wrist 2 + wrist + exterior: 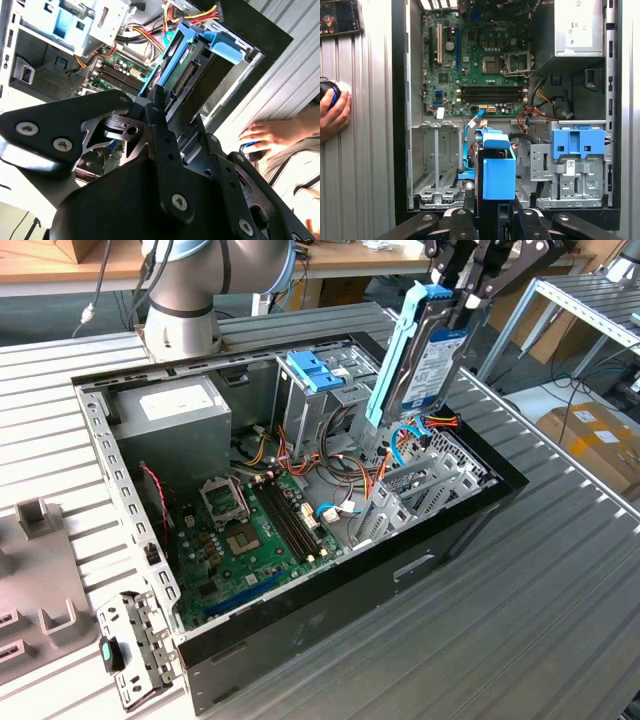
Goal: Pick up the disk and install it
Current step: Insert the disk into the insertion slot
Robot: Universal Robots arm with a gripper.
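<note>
The disk [428,352] is a silver-grey hard drive with blue side rails. It hangs on edge, tilted, above the open computer case [300,632], toward the exterior view's right. My gripper [463,300] is shut on its upper end. In the second wrist view the black fingers [159,107] clamp the disk [186,75] from both sides. In the first wrist view the disk [498,170] shows end-on between my gripper [492,204] and the case floor, beside an empty metal drive bay [435,167].
Inside the case are a green motherboard [250,530], a grey power supply with a white sticker [165,410], loose cables [400,445] and a blue latch piece [310,370]. A person's hand [332,112] rests on the table beside the case. A loose metal bracket [135,645] lies in front.
</note>
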